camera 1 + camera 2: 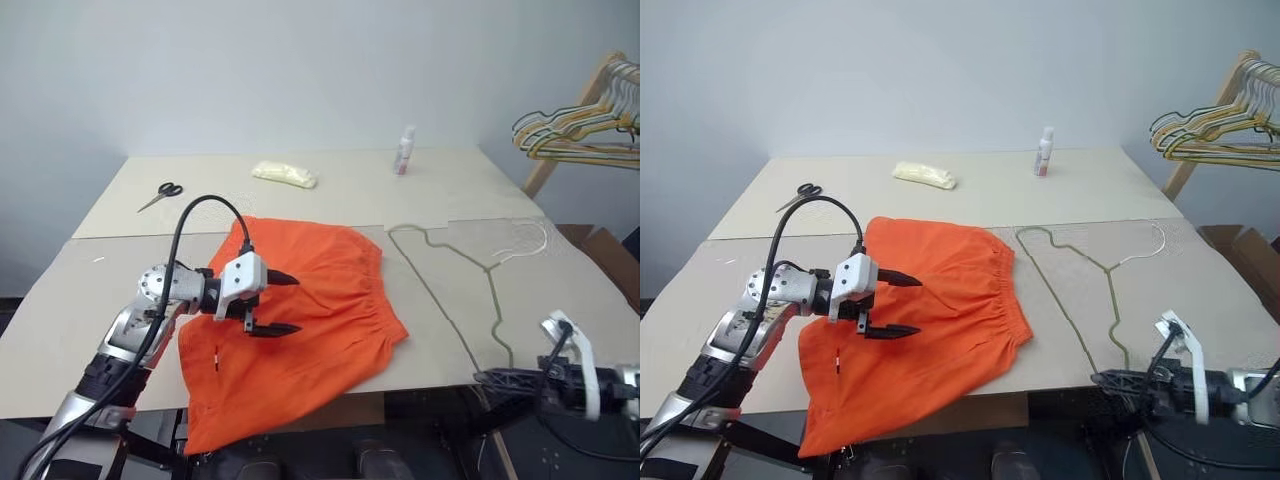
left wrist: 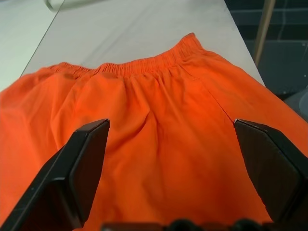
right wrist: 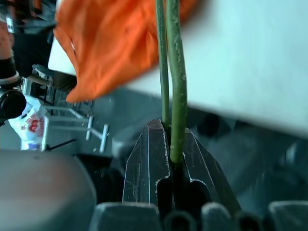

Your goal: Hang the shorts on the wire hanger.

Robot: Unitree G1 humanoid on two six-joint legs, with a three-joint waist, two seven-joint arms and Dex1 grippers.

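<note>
Shorts (image 1: 300, 330) spread flat at about 6 o'clock on the surface (image 1: 90, 310), waistband toward 3 o'clock, one leg drooping over the near edge.

Left gripper (image 1: 273, 304) poised just above the orange fabric, jaws spread wide and empty (in the left wrist view both black fingers (image 2: 79, 166) flank bare cloth, gripping none of it).

Hanger (image 1: 470, 290) lying just beside the waistband, around 4 o'clock, with its hook curling toward 2 o'clock and its long side running back toward the near edge.

Right gripper (image 3: 171, 159) down past the near edge at about 5 o'clock, jaws clamped tight on the hanger's wire; two thin greenish strands visible rising from between the fingers in the right wrist view, with the shorts' hanging leg off to one side.

Further back: scissors (image 1: 160, 194) at 10 o'clock, a pale yellow packet (image 1: 284, 174) near 12 o'clock, a small white bottle (image 1: 404, 150) at 1 o'clock, all well apart from the shorts. Beyond the surface at 2 o'clock, a bunch of yellowish and dark hangers (image 1: 585, 125) on a wooden rack (image 1: 570, 115).
</note>
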